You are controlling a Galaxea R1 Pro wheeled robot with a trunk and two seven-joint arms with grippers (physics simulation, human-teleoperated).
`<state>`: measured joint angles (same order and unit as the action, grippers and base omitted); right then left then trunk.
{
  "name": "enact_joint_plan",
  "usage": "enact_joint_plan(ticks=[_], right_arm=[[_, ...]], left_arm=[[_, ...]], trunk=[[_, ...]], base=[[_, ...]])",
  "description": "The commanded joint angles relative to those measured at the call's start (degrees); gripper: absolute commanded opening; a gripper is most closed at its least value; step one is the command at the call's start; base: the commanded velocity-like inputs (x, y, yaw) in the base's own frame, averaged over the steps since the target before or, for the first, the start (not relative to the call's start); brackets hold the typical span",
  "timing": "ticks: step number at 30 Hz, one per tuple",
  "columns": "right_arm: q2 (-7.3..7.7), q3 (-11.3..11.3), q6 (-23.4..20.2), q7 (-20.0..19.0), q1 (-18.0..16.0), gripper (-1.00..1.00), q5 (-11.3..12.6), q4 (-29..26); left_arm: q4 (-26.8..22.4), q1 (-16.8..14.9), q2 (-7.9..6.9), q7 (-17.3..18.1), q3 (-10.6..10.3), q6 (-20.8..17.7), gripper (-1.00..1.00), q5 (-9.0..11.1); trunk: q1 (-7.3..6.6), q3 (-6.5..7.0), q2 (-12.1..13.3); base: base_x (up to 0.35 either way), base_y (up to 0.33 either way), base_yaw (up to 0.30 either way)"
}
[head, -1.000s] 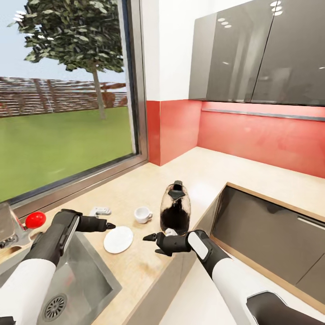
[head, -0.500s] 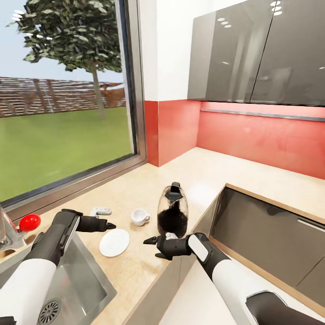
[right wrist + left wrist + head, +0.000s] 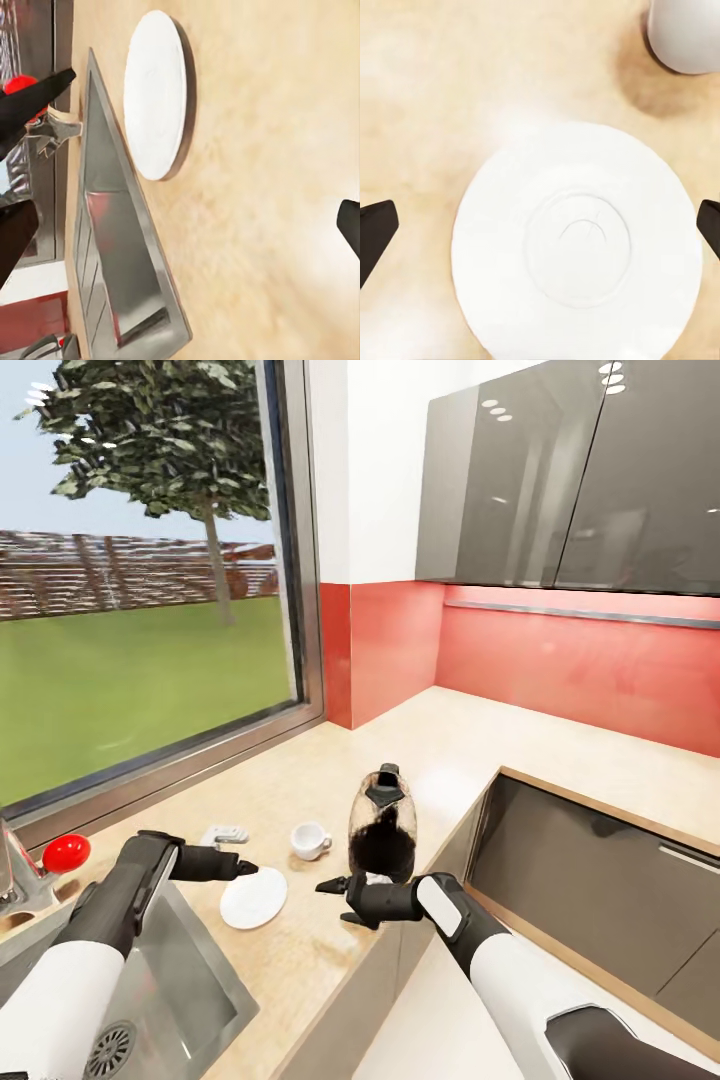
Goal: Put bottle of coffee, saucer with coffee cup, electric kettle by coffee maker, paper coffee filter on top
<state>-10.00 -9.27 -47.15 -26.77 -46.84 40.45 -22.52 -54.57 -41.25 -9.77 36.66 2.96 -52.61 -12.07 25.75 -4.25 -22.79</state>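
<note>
The left pincer (image 3: 243, 868) hangs spread wide and empty directly above the small flat round white saucer (image 3: 253, 897); in the left wrist view its two dark fingertips (image 3: 375, 238) flank the saucer (image 3: 577, 244) with tabletop showing between. The saucer lies flat on the light wood-coloured tabletop (image 3: 300, 950), just beside the steel sink's (image 3: 190, 980) rim near the front edge. A round plate has no long axis, so any straight drop would straddle it. The left arm is the nearer one.

The right pincer (image 3: 333, 887) is also parted and empty, pointing at the saucer from the other side, a little apart.

Beyond, the small white coffee cup (image 3: 309, 840) stands near the saucer, and the rounded clear-glass electric kettle (image 3: 382, 830) with black lid is just beside the cup, toward the front edge.

No readable writing or brand shows anywhere.
</note>
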Motion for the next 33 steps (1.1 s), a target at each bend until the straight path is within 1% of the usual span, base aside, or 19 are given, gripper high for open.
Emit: enact_joint_plan(ticks=[1,3,5,10,16,23,28,33], right_arm=[[0.0,-0.1,0.0,-0.3,-0.1,1.0,-0.2,-0.3],[0.0,-0.1,0.0,-0.8,0.0,1.0,0.0,-1.0],[0.0,-0.2,0.0,-1.5,0.0,1.0,0.1,-1.6],[0.0,-0.3,0.0,-2.1,0.0,1.0,0.1,-2.8],[0.0,-0.3,0.0,-2.2,0.0,1.0,0.2,-2.0],[0.0,-0.4,0.0,-2.3,0.0,1.0,0.2,-1.0],[0.0,-0.4,0.0,-2.3,0.0,1.0,0.2,-1.0],[0.0,-0.4,0.0,-2.3,0.0,1.0,0.2,-1.0]], left_arm=[[-0.1,-0.1,-0.06,0.6,0.1,-0.5,1.0,-0.9],[-0.1,-0.1,-0.23,0.8,-0.1,-1.1,1.0,-1.6],[-0.2,-0.2,-0.28,0.9,-0.2,-1.8,1.0,-1.9],[-0.1,-0.4,-0.58,0.9,-0.3,-3.1,1.0,-1.9],[0.0,-0.7,-0.82,1.0,-0.3,-4.5,1.0,-1.9],[0.1,-0.7,-0.66,1.0,-0.5,-4.8,1.0,-2.0],[0.0,-0.7,-0.74,1.0,-0.5,-4.7,1.0,-2.1],[0.0,-0.8,-0.85,1.0,-0.4,-4.7,1.0,-2.2]], trunk=[[0.04,-0.14,-0.1],[0.04,-0.14,-0.1],[0.04,-0.14,-0.1],[0.04,-0.14,-0.1],[0.04,-0.14,-0.1],[0.04,-0.14,-0.1],[0.04,-0.14,-0.1],[0.04,-0.14,-0.1]], base=[[0.0,0.0,0.0],[0.0,0.0,0.0],[0.0,0.0,0.0],[0.0,0.0,0.0],[0.0,0.0,0.0],[-0.012,0.003,0.0],[-0.205,0.076,0.0],[-0.083,0.03,0.0]])
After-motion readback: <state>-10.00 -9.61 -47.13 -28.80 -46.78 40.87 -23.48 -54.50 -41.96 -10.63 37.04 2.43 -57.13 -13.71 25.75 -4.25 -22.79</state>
